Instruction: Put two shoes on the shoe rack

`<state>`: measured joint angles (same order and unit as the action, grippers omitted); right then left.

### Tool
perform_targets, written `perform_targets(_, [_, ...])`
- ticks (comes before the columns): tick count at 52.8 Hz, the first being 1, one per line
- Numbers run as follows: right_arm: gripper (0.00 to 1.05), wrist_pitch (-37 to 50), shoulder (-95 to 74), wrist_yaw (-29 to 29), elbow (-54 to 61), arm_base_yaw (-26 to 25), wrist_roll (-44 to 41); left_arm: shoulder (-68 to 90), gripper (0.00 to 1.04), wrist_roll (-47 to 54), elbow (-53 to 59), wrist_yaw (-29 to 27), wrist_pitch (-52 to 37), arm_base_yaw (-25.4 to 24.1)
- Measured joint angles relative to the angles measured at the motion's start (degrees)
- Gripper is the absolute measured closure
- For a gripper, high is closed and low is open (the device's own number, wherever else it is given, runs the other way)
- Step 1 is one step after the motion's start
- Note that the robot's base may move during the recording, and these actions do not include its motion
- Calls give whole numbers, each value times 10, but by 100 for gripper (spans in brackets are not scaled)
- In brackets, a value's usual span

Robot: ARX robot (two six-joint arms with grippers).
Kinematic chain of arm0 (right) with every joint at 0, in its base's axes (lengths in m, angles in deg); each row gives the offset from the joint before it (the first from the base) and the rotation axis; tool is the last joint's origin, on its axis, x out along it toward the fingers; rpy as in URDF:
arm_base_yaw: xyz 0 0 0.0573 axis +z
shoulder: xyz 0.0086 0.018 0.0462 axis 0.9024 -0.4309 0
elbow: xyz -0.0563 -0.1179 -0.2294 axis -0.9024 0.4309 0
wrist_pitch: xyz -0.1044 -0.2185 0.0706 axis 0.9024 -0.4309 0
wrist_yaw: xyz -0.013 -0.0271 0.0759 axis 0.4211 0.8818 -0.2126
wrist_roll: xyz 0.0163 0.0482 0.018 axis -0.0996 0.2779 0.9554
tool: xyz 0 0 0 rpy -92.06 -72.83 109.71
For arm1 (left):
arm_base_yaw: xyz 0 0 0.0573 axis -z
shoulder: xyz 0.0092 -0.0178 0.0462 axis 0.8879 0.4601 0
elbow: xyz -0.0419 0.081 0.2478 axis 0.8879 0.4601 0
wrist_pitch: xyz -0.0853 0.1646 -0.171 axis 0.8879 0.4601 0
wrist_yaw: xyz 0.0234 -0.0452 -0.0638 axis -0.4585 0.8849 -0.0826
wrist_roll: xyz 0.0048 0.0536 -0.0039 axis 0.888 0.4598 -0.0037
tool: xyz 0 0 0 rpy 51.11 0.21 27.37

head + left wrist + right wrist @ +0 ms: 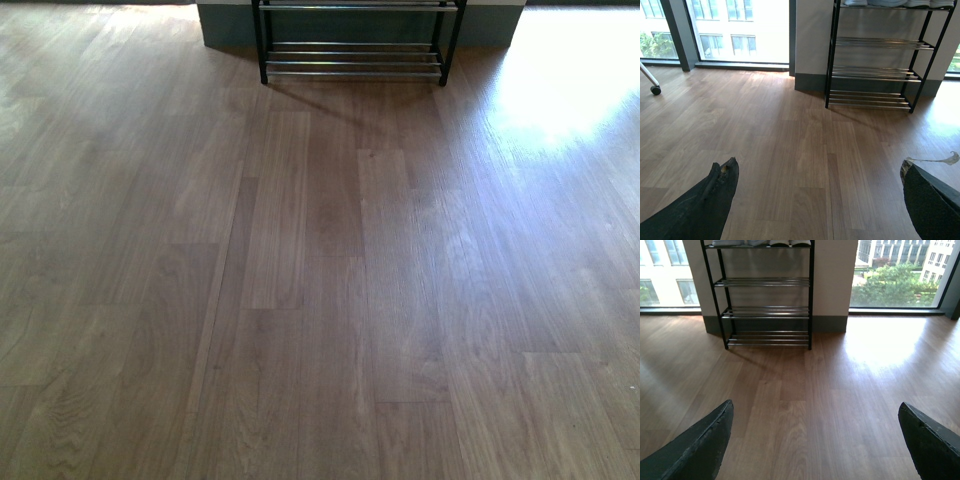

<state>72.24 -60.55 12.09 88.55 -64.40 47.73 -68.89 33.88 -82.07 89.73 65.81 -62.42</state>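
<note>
The shoe rack (352,60) stands against the wall straight ahead; only its lowest chrome rods show in the front view. Both wrist views take in more of the shoe rack (875,60) (765,295), with black uprights and bare lower shelves. Pale shoes (890,2) (765,242) rest on its top shelf, cut off by the picture edge, so I cannot tell their kind. My left gripper (819,164) is open over bare floor, well short of the rack. My right gripper (816,405) is open too, with nothing between its fingers. Neither arm shows in the front view.
Wood plank floor (320,300) stretches from me to the rack. A grey skirting (830,322) runs along the white wall behind it. Tall windows (740,30) flank the wall. A castor wheel (656,90) on a metal leg stands far left. Sun glare (570,70) lies at the right.
</note>
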Motion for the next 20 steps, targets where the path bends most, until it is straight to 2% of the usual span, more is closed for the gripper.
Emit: perform_targets(20, [9, 0, 0, 0, 0, 0, 0, 0, 9, 0, 0, 0, 0, 0])
